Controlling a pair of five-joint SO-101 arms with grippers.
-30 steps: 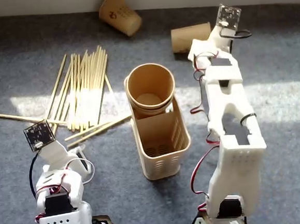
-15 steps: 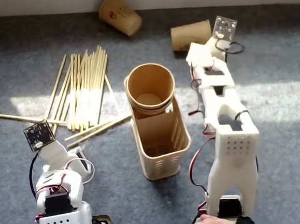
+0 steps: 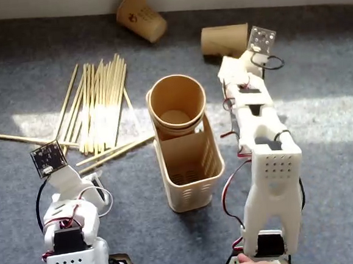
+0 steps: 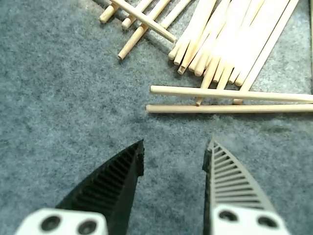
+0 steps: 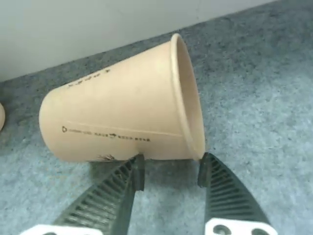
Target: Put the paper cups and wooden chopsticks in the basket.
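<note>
Mid-bench (image 3: 318, 66), on a grey carpet-like cover: cream slotted basket (image 3: 196, 191), set long-ways between the 2 arms. Nested upright in its far end: stack of paper cups (image 3: 176, 101), mouths up, exact count hard to tell. Near end of the basket holding nothing.

Left of the basket: wooden chopsticks (image 3: 98, 104), most in a loose side-by-side sheaf, a few strays crossing at the near end, 1 long stick angled off toward the left edge.

By the far edge: tipped paper cup (image 3: 141, 17), on its side, well apart from both arms.

Right arm (image 3: 258, 119) stretched far out to a second tipped cup (image 5: 122, 117), also on its side, near the far edge and right of the basket. Right jaws partly open, gripping nothing, tips right at the cup's side close to the rim; contact impossible to tell.

Left arm (image 3: 63, 202) folded back by the near edge. Left jaws open, empty, over bare cover, with 2 crosswise sticks (image 4: 230, 100) lying side by side just beyond the tips and the sheaf's ends a little farther on.
</note>
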